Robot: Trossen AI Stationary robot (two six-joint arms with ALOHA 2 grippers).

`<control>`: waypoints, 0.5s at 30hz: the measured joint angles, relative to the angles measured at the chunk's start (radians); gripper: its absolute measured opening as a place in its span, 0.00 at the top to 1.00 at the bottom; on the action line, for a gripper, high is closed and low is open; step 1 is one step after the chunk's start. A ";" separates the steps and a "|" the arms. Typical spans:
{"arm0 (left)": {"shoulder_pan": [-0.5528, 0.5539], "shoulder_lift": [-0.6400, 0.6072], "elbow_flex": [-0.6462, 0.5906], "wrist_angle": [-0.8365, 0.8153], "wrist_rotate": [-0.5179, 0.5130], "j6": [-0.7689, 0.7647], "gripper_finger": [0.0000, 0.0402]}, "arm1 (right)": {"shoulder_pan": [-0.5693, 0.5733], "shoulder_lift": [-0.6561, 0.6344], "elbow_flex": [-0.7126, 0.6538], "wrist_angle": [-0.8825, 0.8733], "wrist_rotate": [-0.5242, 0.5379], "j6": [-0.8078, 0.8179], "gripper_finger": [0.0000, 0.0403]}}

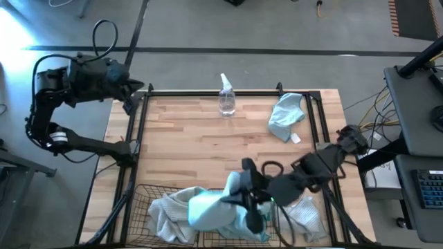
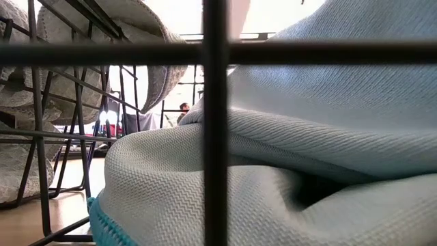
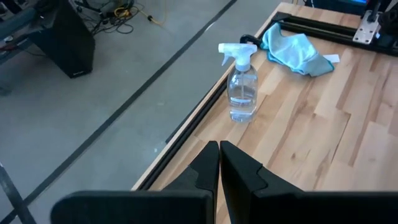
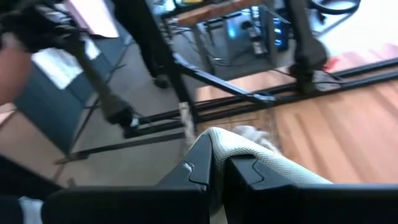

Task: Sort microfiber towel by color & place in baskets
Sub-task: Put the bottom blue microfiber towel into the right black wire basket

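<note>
My right gripper (image 4: 217,152) is shut on a light blue microfiber towel (image 4: 267,165). In the high view it (image 1: 250,211) hangs over the table's near edge, above a light blue towel (image 1: 211,213) that shows behind basket wire (image 2: 215,137) in the low view. More pale towels (image 1: 165,207) lie in the near-left basket (image 1: 135,200). Another light blue towel (image 1: 286,116) lies crumpled at the far right. My left gripper (image 3: 219,148) is shut and holds nothing, raised by the table's far left corner (image 1: 133,105). My right gripper pinches a fold of the light blue towel (image 4: 231,142) between its two fingers. The cloth humps up over the fingertips and falls away to one side of them. The fingers point nearly level, slanting toward the table's near left. The towel's lower part is hidden below the gripper.
A clear spray bottle (image 1: 226,97) stands at the far edge near the middle, also in the left wrist view (image 3: 241,87). Another pale towel (image 1: 308,216) lies at the near right. The middle of the wooden tabletop (image 1: 201,138) is bare. A desk with a keyboard (image 1: 429,187) stands right of the table.
</note>
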 joint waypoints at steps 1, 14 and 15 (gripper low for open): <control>0.000 -0.001 0.000 0.000 0.000 -0.002 1.00 | 0.013 0.000 0.000 0.006 0.000 -0.002 0.97; 0.000 -0.002 0.000 -0.022 0.000 0.009 1.00 | 0.081 0.000 -0.009 -0.027 -0.001 0.027 0.97; 0.000 -0.003 0.000 -0.023 0.000 0.012 1.00 | 0.081 0.000 -0.009 -0.046 -0.002 0.044 0.97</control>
